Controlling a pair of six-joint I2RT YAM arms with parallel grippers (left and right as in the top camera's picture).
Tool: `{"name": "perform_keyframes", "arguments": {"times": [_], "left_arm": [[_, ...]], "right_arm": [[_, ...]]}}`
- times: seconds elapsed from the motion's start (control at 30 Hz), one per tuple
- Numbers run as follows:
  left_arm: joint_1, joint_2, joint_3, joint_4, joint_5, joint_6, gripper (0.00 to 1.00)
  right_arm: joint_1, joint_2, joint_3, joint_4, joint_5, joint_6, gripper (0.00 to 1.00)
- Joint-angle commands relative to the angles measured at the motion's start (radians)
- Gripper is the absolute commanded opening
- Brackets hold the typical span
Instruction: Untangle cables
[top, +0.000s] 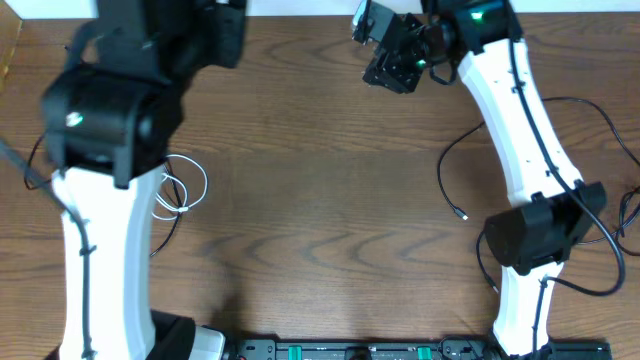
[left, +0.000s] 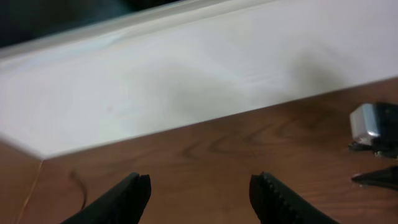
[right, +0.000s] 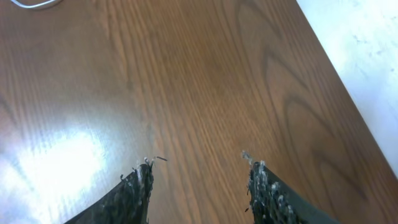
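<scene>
The white cable (top: 204, 183) loops on the table's (top: 320, 200) left side; the black cable (top: 439, 175) curves on its right, seemingly ending in a small plug (top: 462, 215). Over the table, the left gripper (left: 200, 186) and right gripper (right: 198, 180) hold their jaws apart.

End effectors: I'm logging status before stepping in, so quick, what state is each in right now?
Left end effector: open, holding nothing.
Right end effector: open, holding nothing.
</scene>
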Motion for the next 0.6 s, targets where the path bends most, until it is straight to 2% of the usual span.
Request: {"name": "perform_keyframes", "arguments": {"times": [0.0, 0.13, 0.2, 0.33, 0.5, 0.53, 0.57], "left_arm": [[0.134, -0.031, 0.007, -0.077, 0.000, -0.104, 0.57], [0.328, 0.024, -0.025, -0.228, 0.164, -0.159, 0.55], [0.399, 0.042, -0.073, -0.246, 0.212, -0.182, 0.55], [0.472, 0.043, -0.205, -0.235, 0.205, -0.199, 0.56], [0.510, 0.037, -0.404, -0.140, 0.081, -0.263, 0.55], [0.515, 0.033, -0.449, -0.102, 0.068, -0.251, 0.56], [0.519, 0.031, -0.480, -0.074, 0.086, -0.188, 0.57]], "right_arm": [[-0.007, -0.037, 0.011, 0.013, -0.018, 0.025, 0.49], [-0.007, -0.050, 0.015, 0.020, 0.019, 0.025, 0.51], [-0.007, -0.057, 0.015, 0.020, 0.032, 0.022, 0.52], [-0.008, -0.064, 0.017, 0.019, 0.045, 0.022, 0.52], [-0.009, -0.069, 0.017, 0.020, 0.046, 0.022, 0.52], [-0.009, -0.069, 0.017, 0.019, 0.046, 0.022, 0.52], [-0.010, -0.069, 0.017, 0.020, 0.046, 0.022, 0.52]]}}
